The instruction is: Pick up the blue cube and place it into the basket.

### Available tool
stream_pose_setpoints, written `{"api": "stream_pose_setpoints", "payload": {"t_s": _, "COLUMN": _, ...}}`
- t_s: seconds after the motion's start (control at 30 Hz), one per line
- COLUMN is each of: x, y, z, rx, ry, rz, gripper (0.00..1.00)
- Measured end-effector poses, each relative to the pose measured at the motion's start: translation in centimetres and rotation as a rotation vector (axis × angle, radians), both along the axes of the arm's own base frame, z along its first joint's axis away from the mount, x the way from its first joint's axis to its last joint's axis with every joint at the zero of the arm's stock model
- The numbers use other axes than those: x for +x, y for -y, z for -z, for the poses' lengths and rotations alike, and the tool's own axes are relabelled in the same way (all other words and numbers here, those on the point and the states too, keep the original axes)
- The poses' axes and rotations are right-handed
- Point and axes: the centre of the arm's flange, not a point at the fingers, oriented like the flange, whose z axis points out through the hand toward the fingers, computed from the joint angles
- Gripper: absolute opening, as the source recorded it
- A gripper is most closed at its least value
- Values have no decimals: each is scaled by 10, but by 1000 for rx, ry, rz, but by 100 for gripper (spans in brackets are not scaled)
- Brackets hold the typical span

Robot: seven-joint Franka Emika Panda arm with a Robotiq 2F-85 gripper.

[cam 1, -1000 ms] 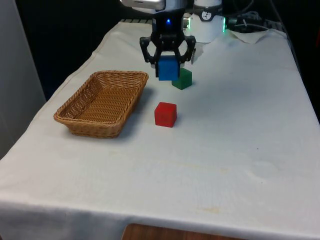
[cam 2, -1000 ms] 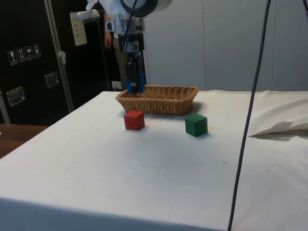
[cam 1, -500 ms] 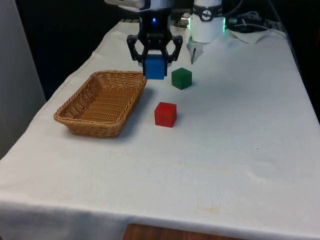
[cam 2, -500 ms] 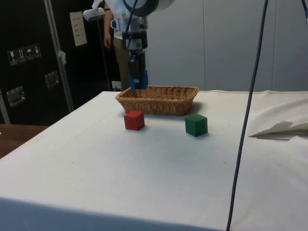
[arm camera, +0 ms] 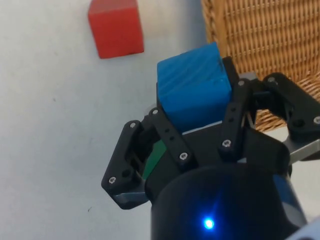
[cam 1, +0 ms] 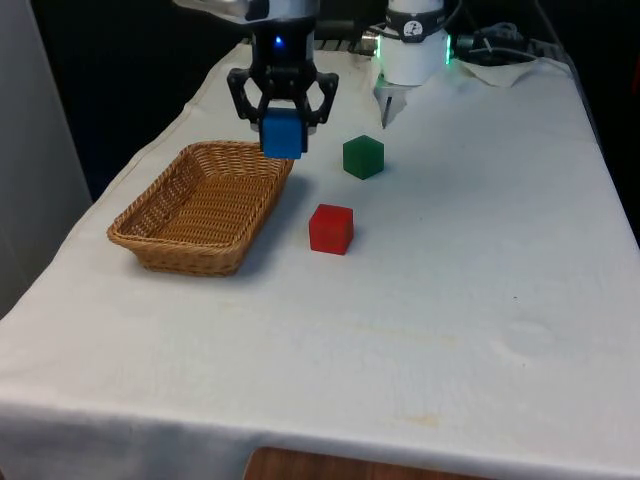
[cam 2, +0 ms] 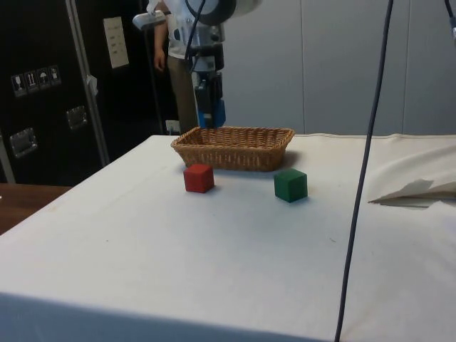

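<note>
- Blue cube transport is the step in hand — the small blue block (cam 1: pixel 283 134) is off the table, carried in the air at the far-right corner of the basket, which is the basket's one o'clock end in the front view.
- White-clothed table (cam 1: pixel 460 300): the largest thing in view, with everything else resting on it or hanging above it.
- Woven wicker basket (cam 1: pixel 160 235), oblong and shallow: it lies toward nine o'clock from the table's middle in the front view, and nothing shows inside it.
- Black two-finger gripper (cam 1: pixel 283 118): clenched on the blue block, one finger on each side face; the wrist view has the block (arm camera: pixel 194 85) pinched between the fingers with the basket's rim (arm camera: pixel 215 30) just beside it.
- Green wooden cube (cam 1: pixel 363 157): on the cloth at about three o'clock from the gripper, apart from it.
- Red wooden cube (cam 1: pixel 331 228): on the cloth near the basket's long side, at roughly five o'clock from the gripper.
- Next move, as I judge it — carry on toward nine o'clock until the block hangs over the basket's floor rather than its rim, then lower and let go; releasing at the rim risks the block tipping out onto the cloth.
</note>
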Motion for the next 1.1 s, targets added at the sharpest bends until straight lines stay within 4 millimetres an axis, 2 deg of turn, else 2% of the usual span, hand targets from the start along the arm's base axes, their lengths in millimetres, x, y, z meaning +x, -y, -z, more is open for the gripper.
{"api": "stream_pose_setpoints", "payload": {"t_s": 1.1, "x": -5, "y": 76, "z": 15, "rx": -43, "ry": -16, "rz": 135, "gripper": 0}}
